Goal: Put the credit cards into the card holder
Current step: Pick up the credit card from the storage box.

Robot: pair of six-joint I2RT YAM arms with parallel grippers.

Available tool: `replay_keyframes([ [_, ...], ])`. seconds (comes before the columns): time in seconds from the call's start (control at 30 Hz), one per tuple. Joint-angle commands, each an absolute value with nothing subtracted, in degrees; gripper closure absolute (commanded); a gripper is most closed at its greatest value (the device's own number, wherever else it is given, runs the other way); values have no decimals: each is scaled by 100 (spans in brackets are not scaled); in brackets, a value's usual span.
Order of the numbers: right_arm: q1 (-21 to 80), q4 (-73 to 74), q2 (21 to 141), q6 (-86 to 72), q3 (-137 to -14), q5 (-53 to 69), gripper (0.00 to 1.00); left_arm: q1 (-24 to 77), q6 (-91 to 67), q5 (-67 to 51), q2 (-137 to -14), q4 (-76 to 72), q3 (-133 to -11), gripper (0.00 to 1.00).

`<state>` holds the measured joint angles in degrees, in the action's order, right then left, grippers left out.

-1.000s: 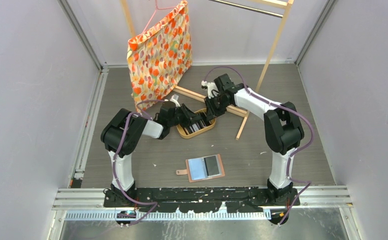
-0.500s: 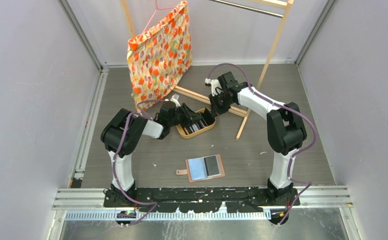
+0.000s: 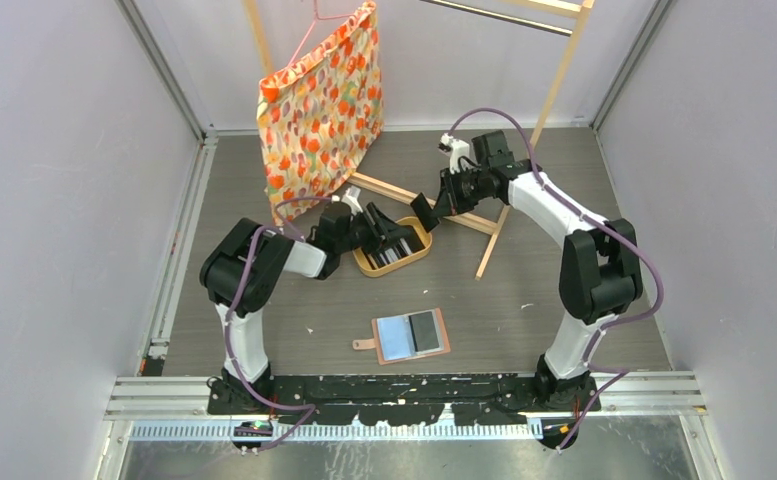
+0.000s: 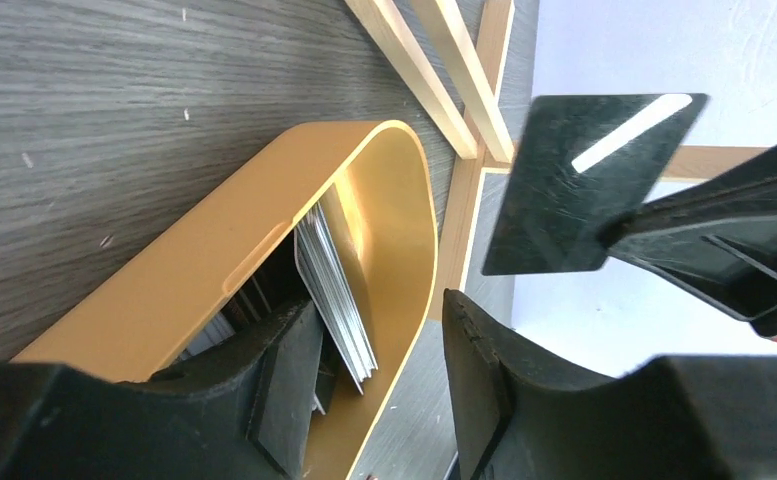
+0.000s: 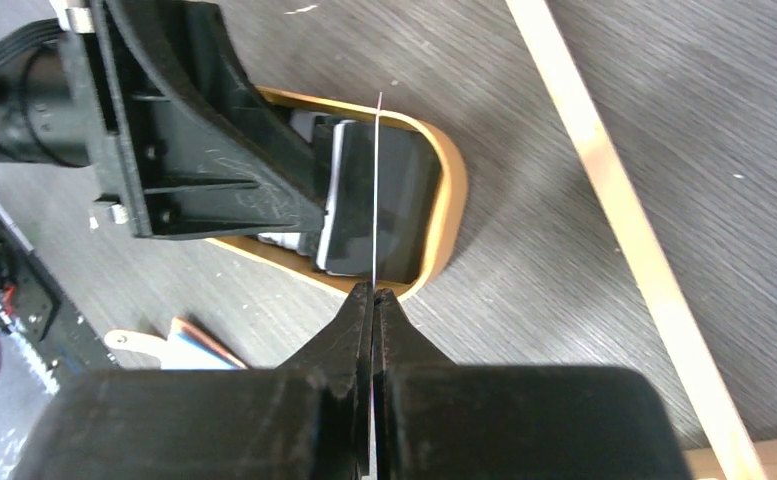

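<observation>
Centrally, the right gripper (image 5: 374, 296) pinched one black card (image 4: 589, 180) near one tray (image 4: 194, 270); the left gripper (image 4: 376, 325) gaped around an uncounted card stack (image 4: 336, 290); one open wallet (image 3: 411, 335) lay lower centre.

Tray (image 3: 405, 266): mid-table, just in front of the wooden frame (image 3: 464, 218) rails.
Cards (image 4: 336, 290): on edge inside the tray, between the left gripper (image 4: 382, 345) fingers.
Single card (image 4: 589, 180): pinched by the right gripper (image 5: 374, 296), above the tray's right end.
Card holder (image 3: 411, 335): flat near the front edge, well apart from the tray.
Bag (image 3: 319, 105): hanging behind and left of the tray.
</observation>
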<state>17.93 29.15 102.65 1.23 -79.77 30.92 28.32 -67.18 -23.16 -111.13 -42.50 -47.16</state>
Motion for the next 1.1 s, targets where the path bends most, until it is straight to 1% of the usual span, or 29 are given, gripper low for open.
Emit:
replay_keyframes([
  [0.0, 1687, 2950, 9828, 372, -7981, 3928, 99, 2771, -6437, -2221, -10708, -4131, -4527, 50],
  [0.07, 1658, 3323, 9753, 763, -8055, 4166, 99, 2777, -6283, -2202, -10527, -4062, -4433, 48],
  [0.2, 1584, 3630, 9523, 1161, -8023, 4684, 99, 2784, -5971, -2122, -10026, -3548, -4282, 46],
  [0.4, 1540, 3929, 9449, 1462, -7888, 5409, 99, 2821, -5578, -2026, -9298, -2876, -3973, 45],
  [0.53, 1543, 4459, 9395, 1992, -7909, 5692, 99, 2868, -5371, -1995, -8690, -2734, -3591, 45],
  [0.83, 1617, 4766, 8764, 2585, -6999, 6285, 99, 2970, -4651, -2120, -6840, -2569, -2869, 44],
  [1.0, 1625, 4904, 8261, 3040, -6515, 6648, 99, 2966, -4099, -2065, -5430, -2259, -2434, 43],
  [1.03, 1618, 4925, 8145, 3113, -6412, 6687, 99, 2962, -3961, -1990, -5101, -2244, -2328, 42],
  [1.07, 1620, 4949, 8052, 3208, -6312, 6735, 99, 2962, -3866, -1818, -4800, -2214, -2204, 35],
])
